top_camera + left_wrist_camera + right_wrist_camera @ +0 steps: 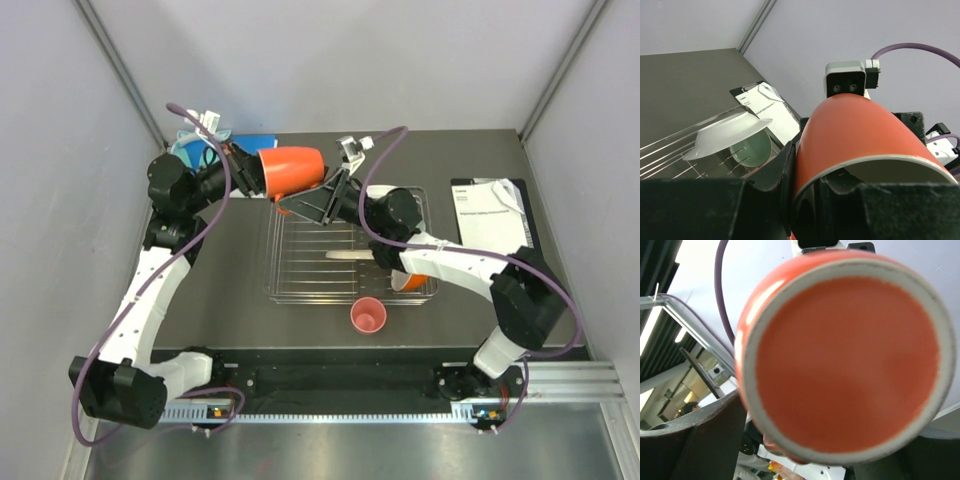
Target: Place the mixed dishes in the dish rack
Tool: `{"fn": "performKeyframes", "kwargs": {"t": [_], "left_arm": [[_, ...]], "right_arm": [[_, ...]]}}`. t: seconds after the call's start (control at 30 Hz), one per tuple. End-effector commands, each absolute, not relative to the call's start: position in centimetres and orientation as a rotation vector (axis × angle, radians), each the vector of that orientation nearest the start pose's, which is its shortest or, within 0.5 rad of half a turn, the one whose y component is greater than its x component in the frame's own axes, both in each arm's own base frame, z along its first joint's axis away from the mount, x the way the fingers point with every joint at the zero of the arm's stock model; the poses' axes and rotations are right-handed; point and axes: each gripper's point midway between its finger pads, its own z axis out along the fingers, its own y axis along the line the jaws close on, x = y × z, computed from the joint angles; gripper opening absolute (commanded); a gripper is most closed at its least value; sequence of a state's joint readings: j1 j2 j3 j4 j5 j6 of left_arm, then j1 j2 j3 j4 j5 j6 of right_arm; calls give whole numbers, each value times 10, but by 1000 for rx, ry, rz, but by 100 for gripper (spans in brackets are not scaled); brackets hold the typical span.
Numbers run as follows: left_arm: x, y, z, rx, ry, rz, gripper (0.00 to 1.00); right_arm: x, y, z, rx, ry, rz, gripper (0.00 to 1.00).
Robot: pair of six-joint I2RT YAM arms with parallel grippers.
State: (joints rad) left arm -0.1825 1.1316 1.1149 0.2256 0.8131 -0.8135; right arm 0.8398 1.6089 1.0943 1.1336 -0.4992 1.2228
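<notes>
Above far-left corner of dish rack [300,265]: orange mug [293,170] hangs sideways, left gripper [252,168] pinching rim. Right gripper [305,200] spread round base, no clamp yet imo. Tip: centre base between fingers, squeeze firm before left lets go, else it drops.

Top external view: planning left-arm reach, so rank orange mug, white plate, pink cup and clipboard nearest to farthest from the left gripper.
1. Orange mug, held in the left gripper.
2. White plate, inside the dish rack.
3. Pink cup, outside the rack's near edge.
4. Clipboard, far right.
</notes>
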Motion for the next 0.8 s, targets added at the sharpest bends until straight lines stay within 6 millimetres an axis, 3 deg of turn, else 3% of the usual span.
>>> {"fn": "performKeyframes", "kwargs": {"t": [0.0,0.2,0.33,0.5,0.63,0.77], "left_arm": [[277,-204,450,345,1415,-1338,0],[275,-205,445,369,1420,-1327,0],[269,-205,432,443,1410,-1287,0],[268,-203,404,446,1472,-1247,0],[263,-203,383,450,1513,-1251,0],[257,-204,348,453,1592,-1268,0]], "right_arm": [[209,406,462,-360,1047,2126,68],[211,407,469,-354,1003,2179,56],[211,403,468,-347,999,2179,36],[214,392,469,-331,984,2159,0],[215,385,474,-337,968,2147,0],[214,377,479,-349,950,2105,0]]}}
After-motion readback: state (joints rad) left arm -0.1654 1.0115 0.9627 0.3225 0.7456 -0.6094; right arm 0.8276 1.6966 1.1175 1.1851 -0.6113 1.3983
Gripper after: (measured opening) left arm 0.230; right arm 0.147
